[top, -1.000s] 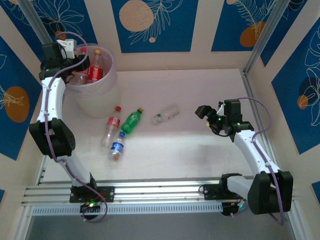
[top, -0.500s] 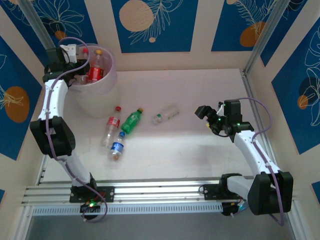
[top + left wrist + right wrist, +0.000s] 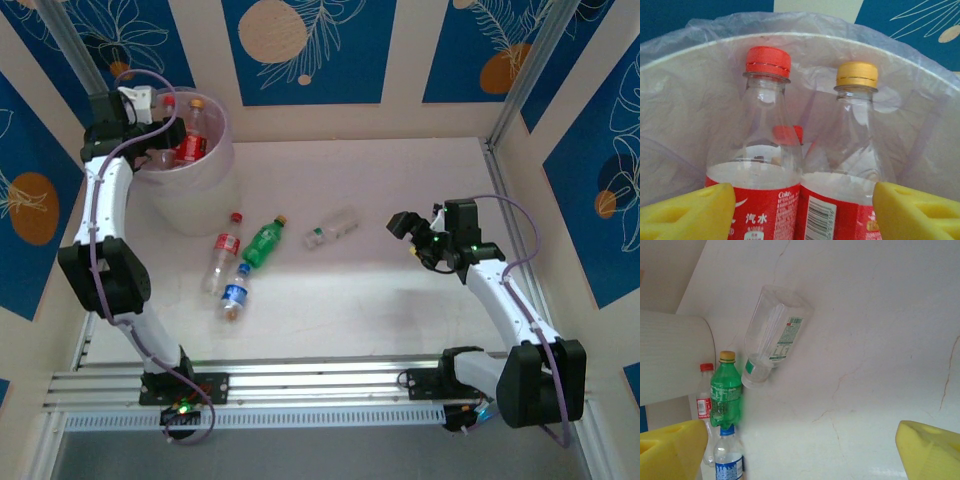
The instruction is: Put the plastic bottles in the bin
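The bin (image 3: pixel 196 196) stands at the far left, lined with a thin bag (image 3: pixel 700 100). Inside it, two red-labelled plastic bottles stand side by side, one red-capped (image 3: pixel 765 145) and one yellow-capped (image 3: pixel 855 150). My left gripper (image 3: pixel 158 138) hangs over the bin's left rim. It is open (image 3: pixel 802 217), and its yellow pads (image 3: pixel 690 215) flank the two bottles. On the table lie a red-labelled bottle (image 3: pixel 224 250), a green bottle (image 3: pixel 265 241), a blue-labelled bottle (image 3: pixel 235 292) and a clear bottle (image 3: pixel 332 228). My right gripper (image 3: pixel 412 238) hovers open right of the clear bottle (image 3: pixel 775 335), nothing between its pads (image 3: pixel 930 450).
Patterned walls close in the white table (image 3: pixel 400 180) on three sides, and a metal rail (image 3: pixel 320 385) runs along the near edge. The green bottle (image 3: pixel 726 390) and blue-labelled bottle (image 3: pixel 729 460) lie close together beside the bin's wall (image 3: pixel 675 360).
The left gripper's jaws closed, then opened over the bin, and its wrist shifted slightly. The right gripper drifted a little to the left. The bottles on the table have not moved.
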{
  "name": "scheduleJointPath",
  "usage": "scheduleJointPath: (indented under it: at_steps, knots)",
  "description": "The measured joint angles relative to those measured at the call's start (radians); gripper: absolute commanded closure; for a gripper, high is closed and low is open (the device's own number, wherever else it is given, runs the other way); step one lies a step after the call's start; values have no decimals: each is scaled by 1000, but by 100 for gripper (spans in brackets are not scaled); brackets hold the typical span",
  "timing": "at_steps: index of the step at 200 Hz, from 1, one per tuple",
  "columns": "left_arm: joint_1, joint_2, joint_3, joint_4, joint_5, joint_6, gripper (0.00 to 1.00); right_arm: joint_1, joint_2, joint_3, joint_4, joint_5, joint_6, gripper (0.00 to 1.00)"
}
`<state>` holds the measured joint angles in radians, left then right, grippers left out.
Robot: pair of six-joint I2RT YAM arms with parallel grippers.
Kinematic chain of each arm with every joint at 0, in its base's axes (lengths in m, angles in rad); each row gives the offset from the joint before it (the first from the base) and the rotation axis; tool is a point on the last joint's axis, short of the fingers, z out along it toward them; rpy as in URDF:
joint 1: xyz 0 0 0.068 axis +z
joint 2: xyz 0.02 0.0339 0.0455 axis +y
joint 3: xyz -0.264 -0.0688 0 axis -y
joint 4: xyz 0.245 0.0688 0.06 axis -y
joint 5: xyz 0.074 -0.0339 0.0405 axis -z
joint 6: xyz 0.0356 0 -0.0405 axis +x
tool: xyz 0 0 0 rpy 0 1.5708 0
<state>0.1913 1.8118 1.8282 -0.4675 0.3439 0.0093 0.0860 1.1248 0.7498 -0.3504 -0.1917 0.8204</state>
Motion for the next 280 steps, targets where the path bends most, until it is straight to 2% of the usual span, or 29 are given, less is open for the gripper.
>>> scheduleJointPath:
  at_steps: [48,108,157,190,214,246,280]
  knots:
    - [-42,-155,0,-68,-39,16,13,23,23,6,0,3,0,3]
    - [-344,-417,-26,-269,-243,76,2,33,53,32,6,8,-4,3]
    - [-513,-590,-254,-480,-356,-26,1,33,112,70,25,6,-8,3]
    - [-528,-634,-530,-574,-375,-136,0,39,142,90,48,0,-8,3]
    - [-527,-645,-671,-587,-380,-187,0,48,153,98,54,0,-8,3]
    - [-507,-624,-789,-506,-380,-206,0,52,162,101,58,0,-8,3]
    - [-470,-507,-849,-372,-382,-210,0,52,160,101,57,1,-8,3]
